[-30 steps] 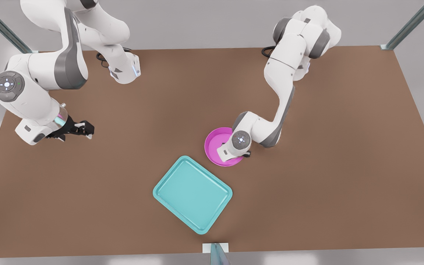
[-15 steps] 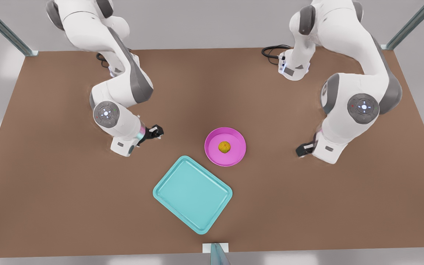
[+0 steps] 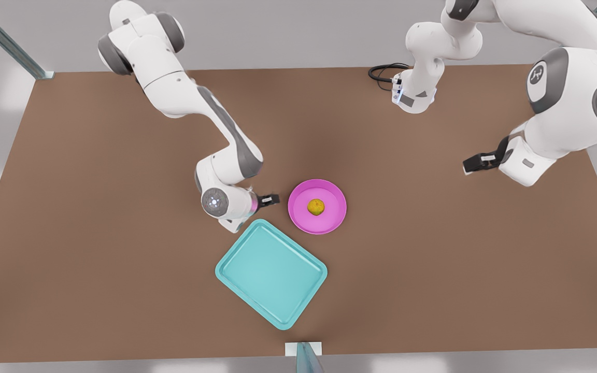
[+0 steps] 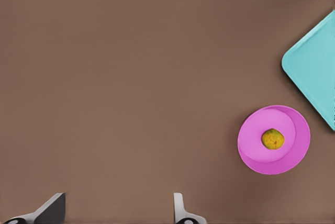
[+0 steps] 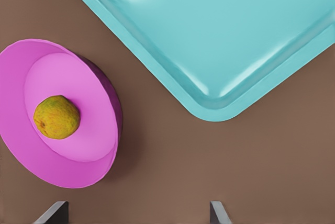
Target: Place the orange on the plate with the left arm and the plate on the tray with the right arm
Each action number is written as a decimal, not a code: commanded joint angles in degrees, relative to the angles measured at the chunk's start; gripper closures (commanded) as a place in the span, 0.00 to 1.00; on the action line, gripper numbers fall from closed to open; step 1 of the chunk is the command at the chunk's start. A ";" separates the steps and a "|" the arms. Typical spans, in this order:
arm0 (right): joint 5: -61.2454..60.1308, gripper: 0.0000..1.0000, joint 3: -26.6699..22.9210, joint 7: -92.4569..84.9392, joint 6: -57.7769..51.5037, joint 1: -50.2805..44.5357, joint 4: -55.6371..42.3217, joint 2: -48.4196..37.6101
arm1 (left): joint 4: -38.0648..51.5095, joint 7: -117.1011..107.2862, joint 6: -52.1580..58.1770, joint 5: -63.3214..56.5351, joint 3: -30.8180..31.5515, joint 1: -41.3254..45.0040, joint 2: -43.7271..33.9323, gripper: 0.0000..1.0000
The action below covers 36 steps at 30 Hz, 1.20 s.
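The small bumpy yellow-orange fruit, the orange (image 3: 316, 206), is seen resting at the centre of the round magenta shallow plate (image 3: 330, 224), so the first half of the task is judged done. The plate sits flat on the brown tabletop (image 3: 433, 290), just beside the teal rectangular tray (image 3: 236, 269) with rounded corners but apart from it; taking the tray as the dial centre in the front view, the plate lies at approx. 1 o'clock.

The right end effector (image 3: 269, 199), on the arm w/ the tinted wrist band, is held low just beside the plate's rim at approx. 9 o'clock of the plate. In the right wrist view its fingertips (image 5: 55, 214) are spread apart w/ nothing between them, and the plate (image 5: 31, 161) and a tray corner (image 5: 220, 110) lie close ahead. The left end effector (image 3: 477, 161) waits well apart, at approx. 2 o'clock of the plate, raised off the tabletop; in the left wrist view its fingertips (image 4: 52, 211) are also parted and empty, w/ the orange (image 4: 272, 138) far off.

The step in hand is judged to be the rim grasp. It would be done best if one finger were slid under the raised rim and one over it, deep enough to avoid slip. The plate should be kept level during lift and transfer, since the orange is round and could roll off. A low, slow carry to mid-tray is advised, w/ release only once the plate is set down.
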<state>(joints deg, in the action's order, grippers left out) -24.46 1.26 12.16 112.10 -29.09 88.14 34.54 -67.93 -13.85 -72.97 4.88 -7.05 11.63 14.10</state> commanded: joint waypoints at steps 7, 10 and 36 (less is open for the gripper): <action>-10.08 0.00 -0.29 6.56 1.19 -0.79 0.72 3.95 | 0.08 7.08 1.07 -0.22 -0.24 -0.03 -0.38 0.00; -10.08 0.00 -0.20 6.47 2.07 -1.50 0.19 5.71 | 0.08 6.99 1.07 -0.22 -0.24 -0.03 -0.38 0.00; -9.20 0.17 -0.20 -1.35 17.37 -8.44 -2.44 13.62 | 0.43 6.99 2.22 -0.75 -0.68 -0.12 -0.38 0.00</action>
<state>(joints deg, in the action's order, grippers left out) -33.58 1.05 12.53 128.89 -37.38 85.89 48.17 -67.50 -7.88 -70.80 4.20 -7.72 11.49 13.78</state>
